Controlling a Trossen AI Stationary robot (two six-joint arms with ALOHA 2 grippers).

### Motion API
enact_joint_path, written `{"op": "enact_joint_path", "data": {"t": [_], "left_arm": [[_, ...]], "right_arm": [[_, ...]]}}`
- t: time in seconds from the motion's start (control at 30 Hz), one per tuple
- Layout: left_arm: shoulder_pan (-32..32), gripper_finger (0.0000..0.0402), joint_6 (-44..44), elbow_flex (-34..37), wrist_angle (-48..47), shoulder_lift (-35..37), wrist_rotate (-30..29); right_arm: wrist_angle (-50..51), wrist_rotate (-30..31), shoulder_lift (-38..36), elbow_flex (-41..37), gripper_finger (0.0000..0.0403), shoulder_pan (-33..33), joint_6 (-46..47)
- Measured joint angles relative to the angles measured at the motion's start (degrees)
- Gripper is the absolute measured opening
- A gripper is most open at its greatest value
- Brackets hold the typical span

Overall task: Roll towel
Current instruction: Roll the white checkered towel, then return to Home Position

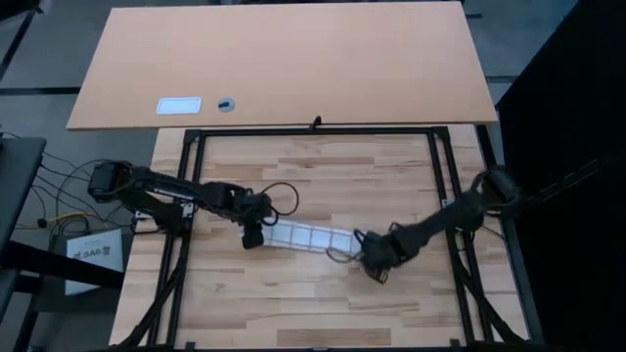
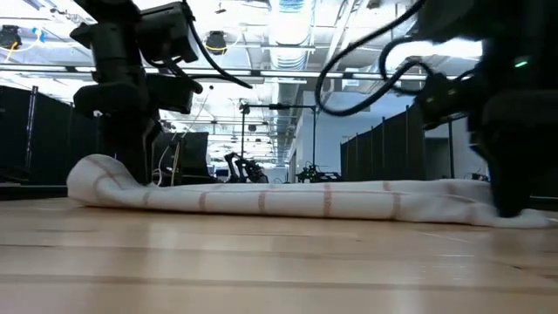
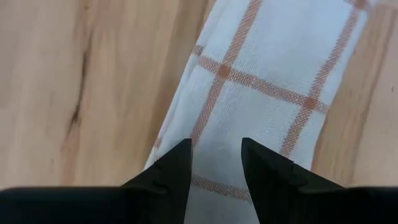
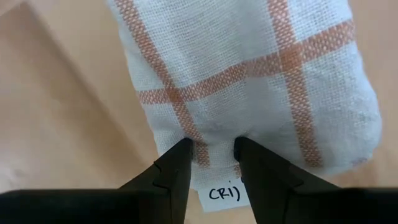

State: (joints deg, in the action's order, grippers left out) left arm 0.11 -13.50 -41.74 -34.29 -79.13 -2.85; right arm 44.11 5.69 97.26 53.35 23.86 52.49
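The white towel with reddish-brown grid lines [image 1: 308,235] lies on the wooden table as a long narrow strip of several layers, running from left to right. In the low view the towel [image 2: 288,199] lies flat, with its left end [image 2: 96,170] bulging up a little. My left gripper [image 1: 252,235] stands at the strip's left end, part open. My right gripper [image 1: 372,259] stands at the strip's right end, part open. My left gripper hovers over the towel's left end [image 3: 214,168] with its two fingers part open, coming from above and pointing down. The cloth spreads flat on the table beyond the fingers. How many layers it has, I cannot tell. My right gripper is at the edge of the towel's right end with its two fingers part open, slanting down from above. The cloth shows between the fingertips. A small white label [image 4: 224,194] shows just below them. The end rests on the table.
The table's black metal frame [image 1: 313,132] runs around the work area. Beyond it lies a large light board [image 1: 284,59] with a small white card [image 1: 179,106] and a small round thing [image 1: 226,104]. Bare wood lies in front of the towel.
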Motion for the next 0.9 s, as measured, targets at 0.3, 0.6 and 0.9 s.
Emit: {"op": "enact_joint_path", "data": {"t": [0.3, 0.6, 0.9], "left_arm": [[0.18, 0.0124, 2.49, 0.00, 0.35, 0.02, -0.38], [-1.12, 0.0124, 1.06, -2.63, -8.23, 2.73, -1.06], [-1.83, 0.0124, 0.15, 5.24, -4.95, 5.41, -1.66]], "right_arm": [[-0.94, -1.51, -4.13, -4.04, 0.0122, -14.12, -17.16], [-0.75, -2.73, -14.45, -4.58, 0.0122, -17.16, -20.66], [-3.49, -1.24, -17.62, -9.42, 0.0122, -17.51, -18.35]]}}
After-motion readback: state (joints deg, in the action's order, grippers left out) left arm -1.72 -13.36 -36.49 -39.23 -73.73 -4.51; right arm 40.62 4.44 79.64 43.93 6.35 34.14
